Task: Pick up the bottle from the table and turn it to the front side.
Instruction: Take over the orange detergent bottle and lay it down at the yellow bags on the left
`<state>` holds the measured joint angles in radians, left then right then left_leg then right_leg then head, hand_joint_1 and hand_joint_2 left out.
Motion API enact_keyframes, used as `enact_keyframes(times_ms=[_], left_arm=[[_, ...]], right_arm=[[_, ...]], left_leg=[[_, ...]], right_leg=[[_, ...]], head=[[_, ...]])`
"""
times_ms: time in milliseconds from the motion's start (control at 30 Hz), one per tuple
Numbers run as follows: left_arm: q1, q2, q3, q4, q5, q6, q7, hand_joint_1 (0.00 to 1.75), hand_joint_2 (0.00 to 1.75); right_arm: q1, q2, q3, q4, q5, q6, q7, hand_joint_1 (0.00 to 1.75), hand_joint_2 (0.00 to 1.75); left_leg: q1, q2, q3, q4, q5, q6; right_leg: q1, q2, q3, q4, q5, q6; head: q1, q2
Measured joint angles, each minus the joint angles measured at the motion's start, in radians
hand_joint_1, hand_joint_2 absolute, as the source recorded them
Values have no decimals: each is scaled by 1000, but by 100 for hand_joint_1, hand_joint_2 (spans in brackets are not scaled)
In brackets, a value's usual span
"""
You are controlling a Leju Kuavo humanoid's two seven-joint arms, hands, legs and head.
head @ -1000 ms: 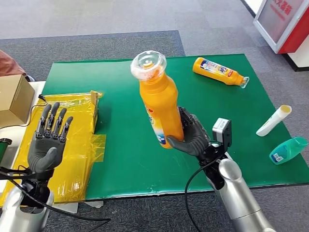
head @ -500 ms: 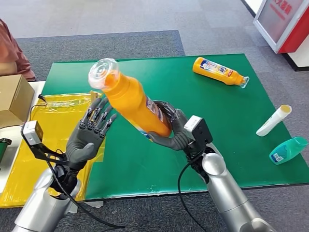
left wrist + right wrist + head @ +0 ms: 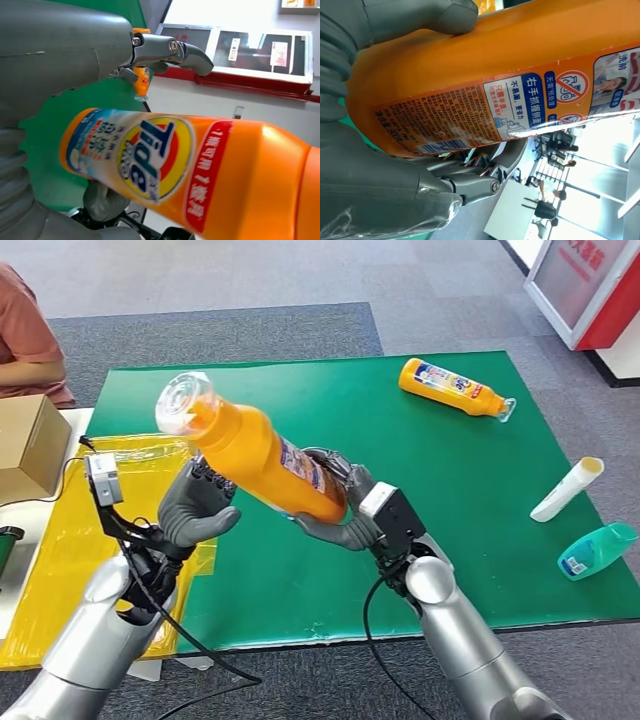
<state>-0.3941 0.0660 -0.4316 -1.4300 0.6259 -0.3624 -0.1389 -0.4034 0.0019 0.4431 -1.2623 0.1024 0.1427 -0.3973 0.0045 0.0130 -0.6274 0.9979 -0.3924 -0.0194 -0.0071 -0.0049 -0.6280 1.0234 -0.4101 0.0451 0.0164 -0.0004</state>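
Since prior frames: bottle (image 3: 256, 450) tilted further toward horizontal; left hand (image 3: 195, 510) moved over to its neck end.

Green mat (image 3: 468, 470) covers table; yellow sheet (image 3: 68, 540) lies at robot's left. Bottle is held in air above mat, clear cap pointing left/up. Right hand (image 3: 340, 510) grips bottle's base end, thumb on one side, fingers on other. Left hand sits under/beside upper body, fingers open near it; contact cannot be confirmed. 2nd orange bottle (image 3: 453, 387) lies on mat's far side, w/ white tube (image 3: 567, 489) and teal container (image 3: 596, 550) at right edge.
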Motion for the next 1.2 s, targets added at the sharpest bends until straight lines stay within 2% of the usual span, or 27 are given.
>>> enact_keyframes(times_ms=[333, 700, 1133, 1200], left_arm=[[-45, -6, -6, 8, -2, 35, -3, 0, 175], [-61, -40, -41, 5, 54, 6, 4, 0, 175], [-55, -35, -70, 5, 98, -16, 5, 2, 175], [-55, -34, -72, 5, 97, -16, 5, 89, 175]], right_arm=[[-1, 1, 35, -8, 22, -10, 2, 175, 175], [-21, 1, 66, -12, 35, -22, 0, 175, 175], [-22, 1, 68, -12, 36, -40, -6, 175, 175], [-21, 1, 68, -12, 37, -40, -6, 175, 175]], left_leg=[[0, 0, 0, 0, 0, 0], [0, 0, 0, 0, 0, 0], [0, 0, 0, 0, 0, 0], [0, 0, 0, 0, 0, 0]], right_leg=[[0, 0, 0, 0, 0, 0], [0, 0, 0, 0, 0, 0], [0, 0, 0, 0, 0, 0], [0, 0, 0, 0, 0, 0]], head=[[0, 0], [0, 0], [0, 0], [0, 0]])
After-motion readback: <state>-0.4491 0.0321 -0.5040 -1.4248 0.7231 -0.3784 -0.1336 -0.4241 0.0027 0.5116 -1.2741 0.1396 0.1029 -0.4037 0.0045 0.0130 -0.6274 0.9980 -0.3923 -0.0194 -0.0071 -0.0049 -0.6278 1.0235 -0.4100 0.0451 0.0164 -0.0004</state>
